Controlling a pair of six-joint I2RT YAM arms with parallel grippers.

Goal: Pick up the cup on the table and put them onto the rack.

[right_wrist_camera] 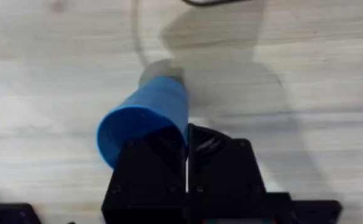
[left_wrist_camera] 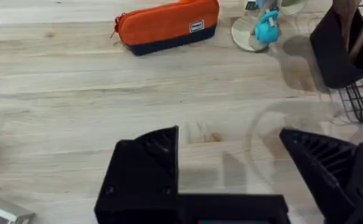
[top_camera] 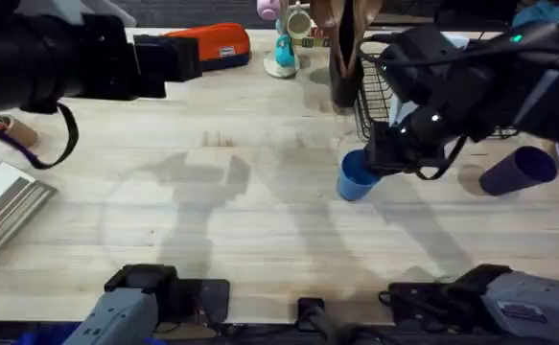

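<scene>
The cup (top_camera: 357, 178) sits right of centre in the overhead view, just in front of the rack (top_camera: 380, 101), which stands at the upper right. The right jaws (top_camera: 386, 159) pinch its rim; in the right wrist view the fingers (right_wrist_camera: 159, 158) are pressed together on the cup's (right_wrist_camera: 147, 121) wall, its mouth tipped toward the camera. The left jaws (left_wrist_camera: 231, 165) are spread wide above bare counter (top_camera: 212, 230), at the overhead's upper left. An orange pouch (top_camera: 217, 43) lies at the top edge, and a purple cup (top_camera: 519, 171) stands upright far right.
</scene>
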